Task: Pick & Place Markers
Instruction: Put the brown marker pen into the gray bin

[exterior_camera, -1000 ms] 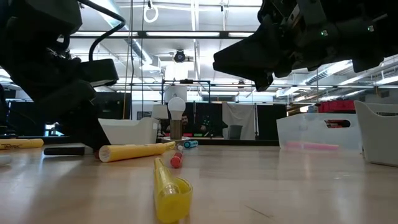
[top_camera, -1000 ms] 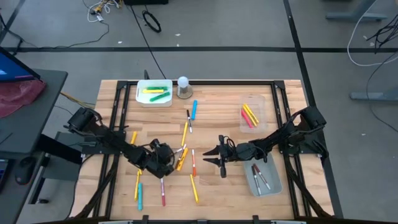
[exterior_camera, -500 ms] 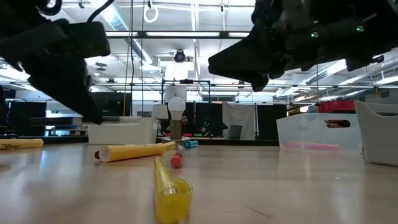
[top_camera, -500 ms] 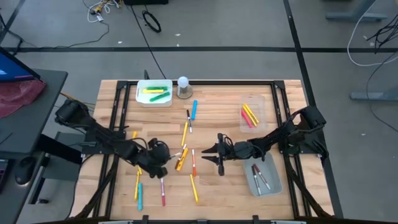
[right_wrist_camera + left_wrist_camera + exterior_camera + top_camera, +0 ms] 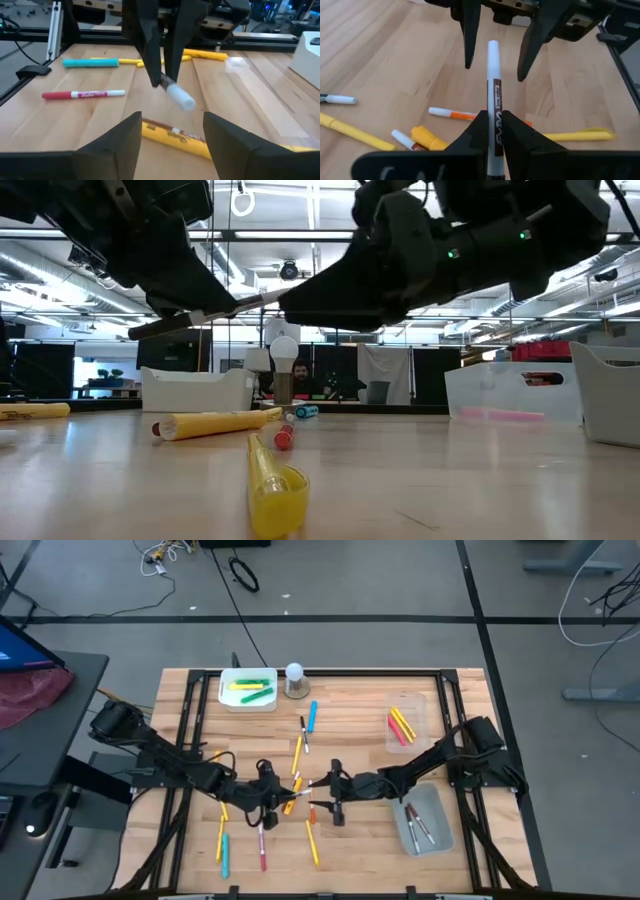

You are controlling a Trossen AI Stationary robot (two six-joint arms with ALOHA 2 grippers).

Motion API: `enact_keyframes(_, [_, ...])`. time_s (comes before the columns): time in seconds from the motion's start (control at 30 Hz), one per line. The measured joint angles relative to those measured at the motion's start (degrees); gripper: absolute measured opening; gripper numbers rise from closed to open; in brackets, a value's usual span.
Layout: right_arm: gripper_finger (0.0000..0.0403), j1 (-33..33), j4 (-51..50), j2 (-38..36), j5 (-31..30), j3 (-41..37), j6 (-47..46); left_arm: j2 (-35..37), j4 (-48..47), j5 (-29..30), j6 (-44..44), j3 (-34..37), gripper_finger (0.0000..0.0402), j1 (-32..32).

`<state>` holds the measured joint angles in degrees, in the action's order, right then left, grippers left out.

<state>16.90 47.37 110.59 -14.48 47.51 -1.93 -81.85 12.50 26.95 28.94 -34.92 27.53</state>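
Note:
A white marker with a dark cap [image 5: 495, 95] is up off the table, near its middle, with my left gripper [image 5: 495, 122] shut on it. In the low view the marker [image 5: 215, 312] lies nearly level, its white end slightly higher and its dark cap end sticking out behind the fingers. My right gripper [image 5: 171, 120] is open and faces it from the table's right. Its two fingers stand on either side of the marker's white end [image 5: 181, 98] without touching it. Several loose markers lie flat on the wood below, among them a yellow one [image 5: 313, 845] and a blue one [image 5: 312, 715]. My left gripper pinches the marker's printed barrel [image 5: 496, 112] between its two fingers, about midway along it. The marker runs forward out of the fingers toward the table's right. It is lifted clear of the table, close to level.
A white bin [image 5: 248, 690] with yellow and green markers and a white ball-topped object [image 5: 295, 678] stand at the far edge. A clear tray [image 5: 405, 723] with red and yellow markers is at the far right, and a grey tray [image 5: 422, 820] with markers at the near right.
My left gripper has risen from the table with the white marker and carried it toward the table's right, so that it is lifted clear. My right gripper has moved toward the table's left until its fingers flank the marker's white end.

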Motion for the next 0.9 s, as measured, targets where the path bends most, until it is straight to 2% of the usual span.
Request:
enact_keyframes(0.23, [0.018,-0.1,-0.4,0.6,0.0,1.5,0.9,0.0,0.0,0.0,-0.1,0.0,0.0038,0.0])
enact_keyframes(0.63, [0.009,-0.1,-0.3,0.5,0.6,1.5,-0.5,0.0,-0.2,0.1,-0.3,-0.1,0.0042,0.0])
enact_keyframes(0.77, [0.0083,-0.1,-0.3,0.5,0.6,1.5,-0.6,0.0,-0.6,0.1,-0.3,-0.1,0.0043,0.0])
enact_keyframes(0.9, [0.0099,-0.1,-0.1,0.5,0.6,1.5,-0.7,0.0,-0.8,0.1,-0.3,-0.1,0.0043,0.0])
